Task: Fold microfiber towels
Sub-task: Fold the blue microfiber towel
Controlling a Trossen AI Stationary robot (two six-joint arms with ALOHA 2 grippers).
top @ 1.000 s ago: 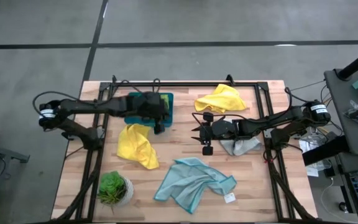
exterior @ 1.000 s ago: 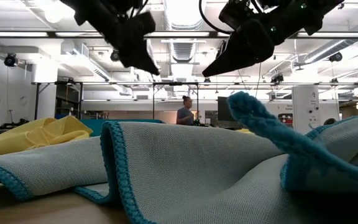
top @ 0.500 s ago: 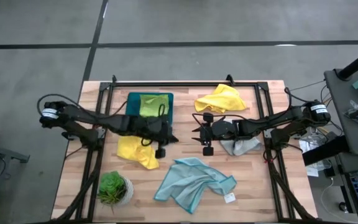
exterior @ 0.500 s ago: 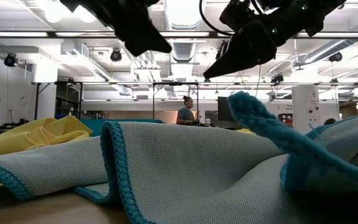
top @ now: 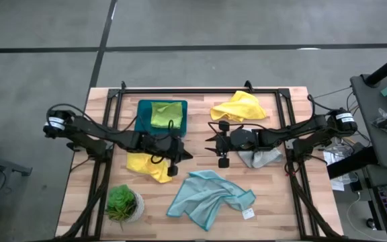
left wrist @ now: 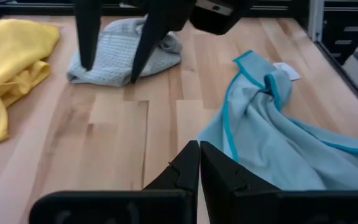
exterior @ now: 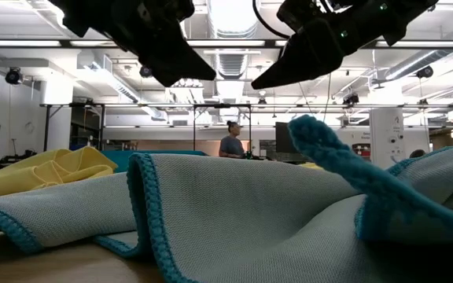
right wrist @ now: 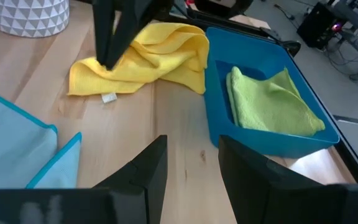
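Observation:
A lime green towel [top: 163, 113] lies folded in the teal tray [top: 142, 115] at the far left. One yellow towel [top: 146, 166] lies crumpled under my left arm, and another yellow towel [top: 238, 106] lies at the far middle. A pale grey towel [top: 261, 158] is bunched under my right arm. A light blue towel [top: 210, 195] lies rumpled at the near middle. My left gripper [top: 188, 156] hangs shut above the bare wood at the table's middle, holding nothing. My right gripper [top: 209, 143] faces it, open with nothing between its fingers.
A small potted plant [top: 123, 203] stands at the near left corner. A black frame runs along the table's far, left and right sides. In the low view a person [exterior: 230, 145] stands far off in the room. Bare wood [left wrist: 117, 124] lies between the towels.
My left gripper has swung from above the teal tray toward the table's near edge and its middle, sinking a little and tipping up toward level. It stayed shut. It now points at my right gripper.

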